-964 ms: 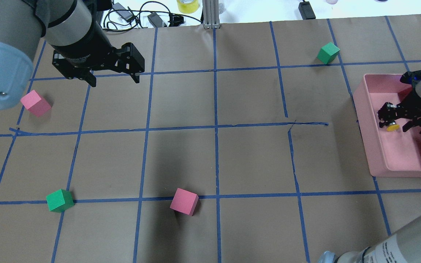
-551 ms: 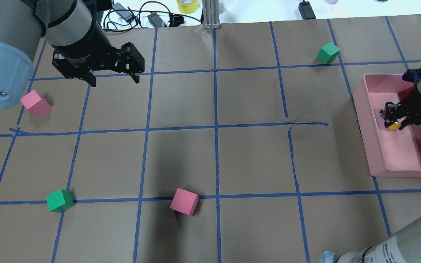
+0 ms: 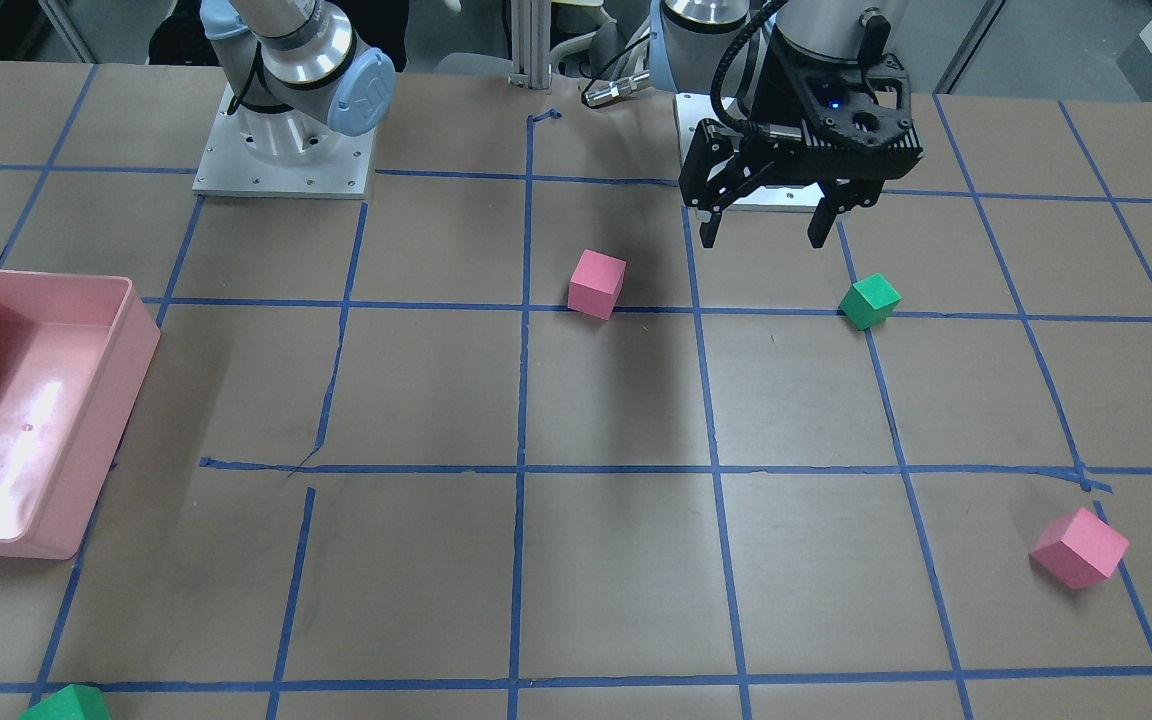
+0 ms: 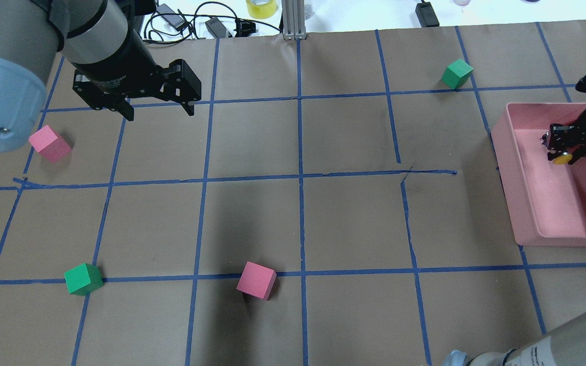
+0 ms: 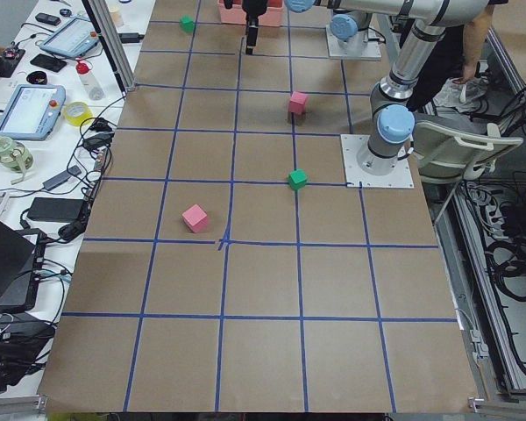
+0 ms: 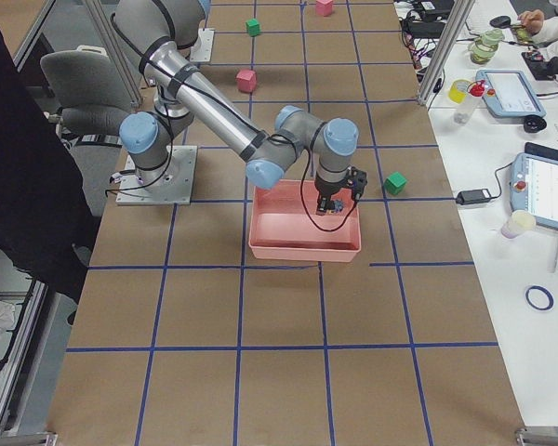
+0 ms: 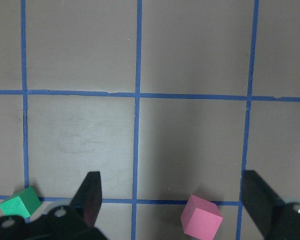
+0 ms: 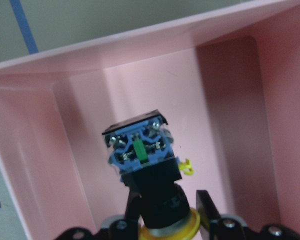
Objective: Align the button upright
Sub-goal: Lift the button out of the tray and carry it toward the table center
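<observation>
The right gripper [image 8: 165,212] clamps the small yellow-capped push-button switch [image 8: 145,170] by its black collar, inside the pink plastic bin [image 4: 522,193]; the left gripper [image 4: 156,111] hangs spread, holding nothing.

— How many cubes are on the table [image 4: 323,218]?

— Four. Two pink: one pink cube [image 4: 256,280] sits well to the robot's left of the pink bin [image 4: 527,203] and nearer the robot, and a second pink cube [image 4: 49,144] lies far across the table from the bin. Two green: one green cube [image 4: 457,73] sits near the bin's far corner, and the other green cube [image 4: 83,279] is far from it, beyond the first pink one.

— Bins?

— One.

— Buttons?

— One button [image 4: 560,158], over the bin.

— And grippers?

— Two: the right gripper [image 4: 575,147] at the bin, and the left gripper [image 4: 158,109] well away from it.
</observation>
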Robot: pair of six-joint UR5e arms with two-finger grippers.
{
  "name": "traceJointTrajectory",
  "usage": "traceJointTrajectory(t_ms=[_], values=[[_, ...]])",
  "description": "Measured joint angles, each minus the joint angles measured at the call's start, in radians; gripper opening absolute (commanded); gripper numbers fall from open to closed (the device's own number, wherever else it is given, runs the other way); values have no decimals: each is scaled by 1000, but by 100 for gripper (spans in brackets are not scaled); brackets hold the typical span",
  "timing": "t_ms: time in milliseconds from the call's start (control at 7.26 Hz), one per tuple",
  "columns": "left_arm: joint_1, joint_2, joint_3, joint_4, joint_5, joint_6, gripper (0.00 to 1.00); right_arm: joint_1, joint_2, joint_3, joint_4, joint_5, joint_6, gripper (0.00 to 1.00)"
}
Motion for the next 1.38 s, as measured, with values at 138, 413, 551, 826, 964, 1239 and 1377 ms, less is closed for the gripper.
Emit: traceJointTrajectory(t_ms=[138,413,551,826,964,1239,1377], values=[[0,0,0,0,0,0,100,32,-23,-31,41,1,8,0],[1,0,0,0,0,1,100,176,-62,-63,102,35,86,0],[2,0,0,0,0,1,100,277,-57,-66,90,46,158,0],[5,-1,0,0,-1,2,100,499,-3,-78,-4,47,365,0],[5,-1,0,0,-1,2,100,599,46,-106,-40,47,467,0],[6,-1,-1,0,-1,2,100,735,156,-196,-69,52,621,0],[6,-1,0,0,0,2,100,784,208,-238,-79,53,693,0]])
